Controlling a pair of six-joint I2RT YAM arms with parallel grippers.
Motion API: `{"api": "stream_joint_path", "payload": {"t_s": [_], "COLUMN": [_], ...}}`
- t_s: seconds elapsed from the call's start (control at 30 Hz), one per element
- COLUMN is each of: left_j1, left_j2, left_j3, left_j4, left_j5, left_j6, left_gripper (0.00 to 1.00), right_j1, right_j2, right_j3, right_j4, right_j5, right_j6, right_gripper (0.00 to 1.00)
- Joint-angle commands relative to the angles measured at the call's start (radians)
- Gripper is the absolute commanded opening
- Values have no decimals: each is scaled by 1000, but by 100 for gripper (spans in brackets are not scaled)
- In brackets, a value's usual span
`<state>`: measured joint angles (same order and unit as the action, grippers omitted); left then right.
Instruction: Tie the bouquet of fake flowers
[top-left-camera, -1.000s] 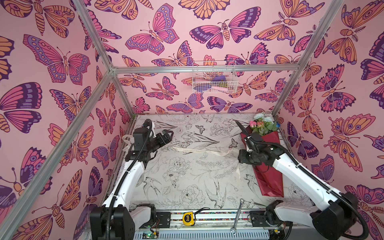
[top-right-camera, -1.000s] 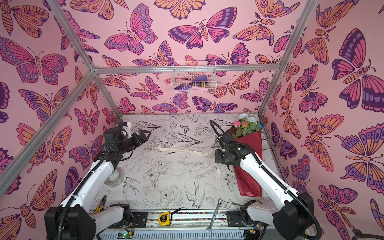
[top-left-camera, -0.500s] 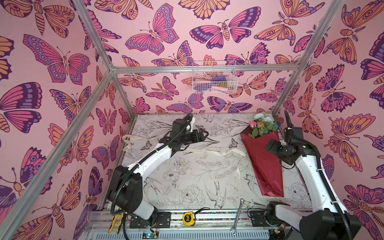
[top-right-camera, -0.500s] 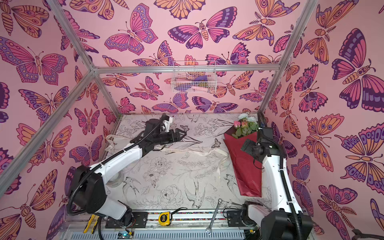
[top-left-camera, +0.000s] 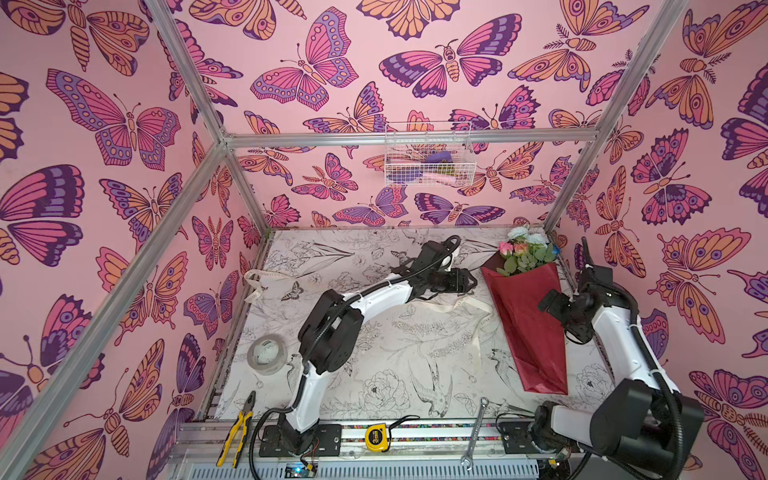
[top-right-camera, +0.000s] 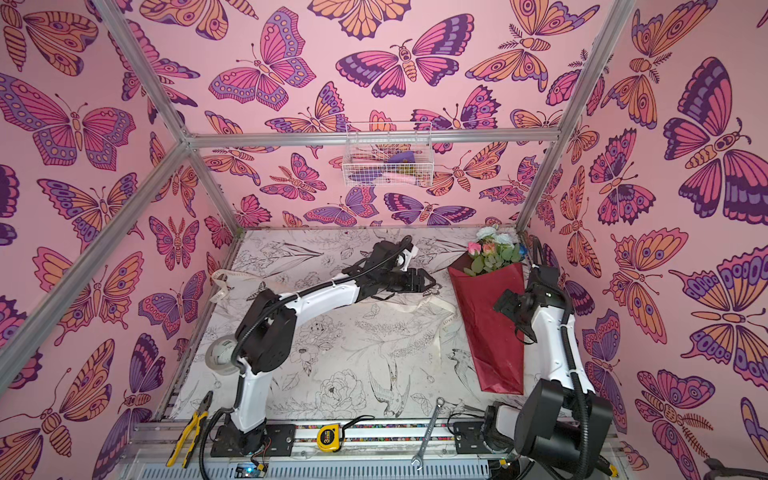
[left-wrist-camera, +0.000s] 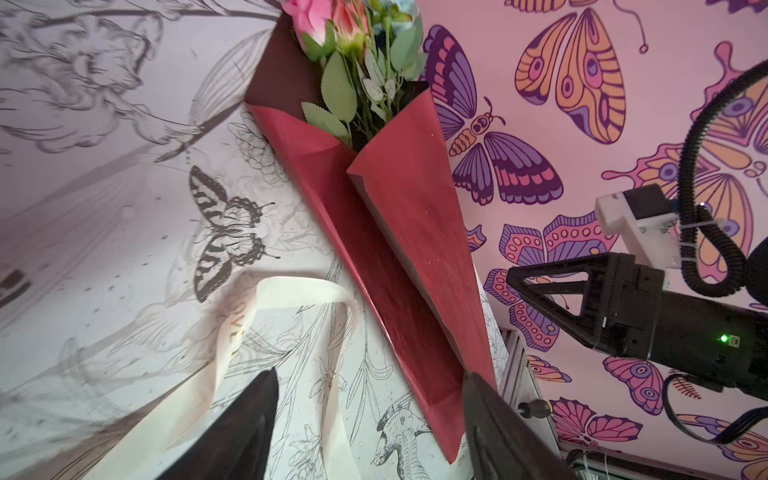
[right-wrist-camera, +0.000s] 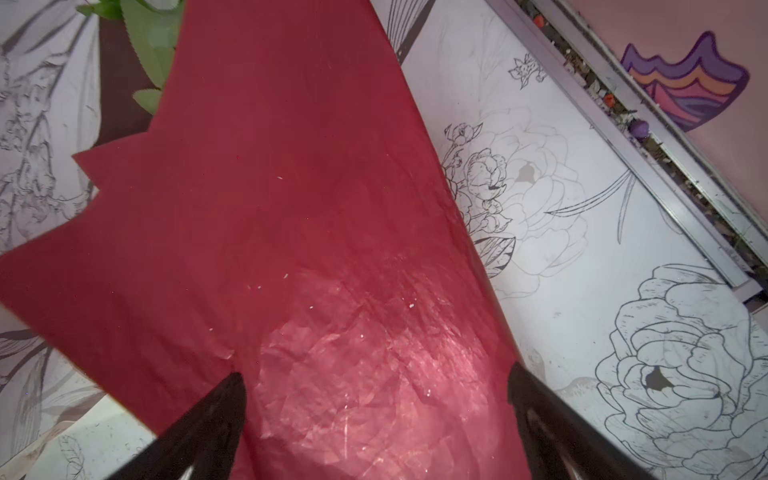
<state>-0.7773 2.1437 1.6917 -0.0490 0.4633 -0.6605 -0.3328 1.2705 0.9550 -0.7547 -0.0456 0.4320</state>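
Observation:
The bouquet of fake flowers (top-left-camera: 528, 328) (top-right-camera: 490, 332) lies on the right of the table. Its pink and pale heads point to the back wall, and dark red paper is folded around its stems. My left gripper (top-left-camera: 471, 282) (top-right-camera: 432, 283) reaches across the middle and stands open just left of the bouquet, above a cream ribbon (top-left-camera: 453, 308) (left-wrist-camera: 291, 286). In the left wrist view the left gripper (left-wrist-camera: 370, 374) holds nothing, with the bouquet (left-wrist-camera: 399, 232) ahead. My right gripper (top-left-camera: 545, 305) (right-wrist-camera: 374, 372) hangs open over the red paper (right-wrist-camera: 291, 208).
The ribbon's far end curls by the left wall (top-left-camera: 254, 282). A tape roll (top-left-camera: 268, 354) sits at the left edge. Pliers (top-left-camera: 235, 432), a tape measure (top-left-camera: 377, 437) and a wrench (top-left-camera: 473, 432) lie on the front rail. A wire basket (top-left-camera: 428, 153) hangs on the back wall.
My left arm has swung from the left wall across the table to beside the bouquet. My right arm has pulled back from the middle to the bouquet's right side and opened.

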Motion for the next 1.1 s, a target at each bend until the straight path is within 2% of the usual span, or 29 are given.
{"api": "stream_joint_path", "payload": {"t_s": [0.0,0.13,0.27,0.37,0.57,0.67,0.87,1.07], "left_j1": [-22,-40,-59,-68,-86,-92,-93,-93], "left_j2": [90,184,203,197,111,94,185,291], "left_j3": [95,190,207,198,104,94,201,340], "left_j4": [-28,-31,-29,-28,-8,-10,-61,-145], "left_j5": [42,68,46,21,-106,-128,-69,-73], "left_j6": [17,13,21,21,32,53,59,117], "left_gripper": [73,75,80,87,89,90,88,81], "right_j1": [-13,-14,-14,-14,-7,8,29,31], "right_j2": [42,97,140,173,196,194,196,191], "right_j3": [-4,-16,-34,-52,-109,-127,-140,-141], "right_j4": [23,53,93,135,230,257,283,284], "right_j5": [-30,-58,-60,-78,-81,-46,-7,4], "right_j6": [-41,-43,-33,-19,34,54,87,96], "right_gripper": [99,100,100,100,99,99,99,99]}}
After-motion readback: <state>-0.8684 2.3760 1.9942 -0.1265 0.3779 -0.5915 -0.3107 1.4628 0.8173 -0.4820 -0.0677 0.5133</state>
